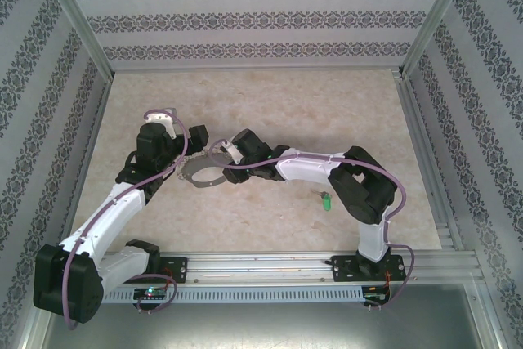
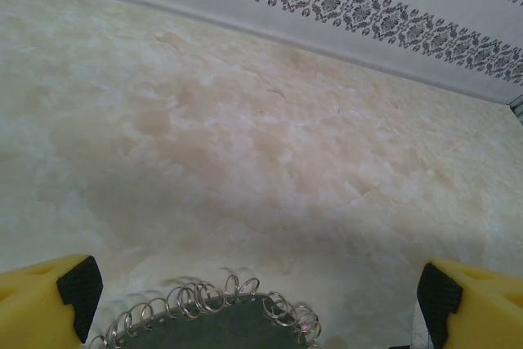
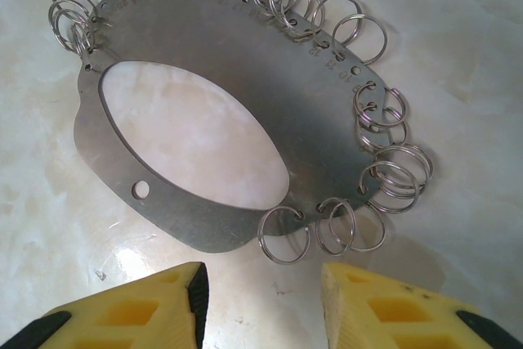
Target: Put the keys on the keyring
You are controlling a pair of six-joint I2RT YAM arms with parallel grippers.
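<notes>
The keyring (image 1: 202, 178) is a flat grey metal hoop lying on the table, with several small split rings threaded through holes along its rim. In the right wrist view the keyring (image 3: 327, 136) lies just ahead of my right gripper (image 3: 261, 304), which stands open with nothing between its yellow fingers (image 3: 139, 312). My left gripper (image 2: 260, 290) is wide open at the hoop's opposite side, and the fringed edge of the keyring (image 2: 229, 326) shows low between its fingers without touching them. The green-headed key (image 1: 325, 200) lies on the table beside the right arm's elbow, apart from both grippers.
The pale marbled tabletop (image 1: 270, 104) is ringed by patterned walls and aluminium frame posts. A metal rail (image 1: 286, 267) carrying both arm bases runs along the near edge. Both arms meet over the table's left-centre.
</notes>
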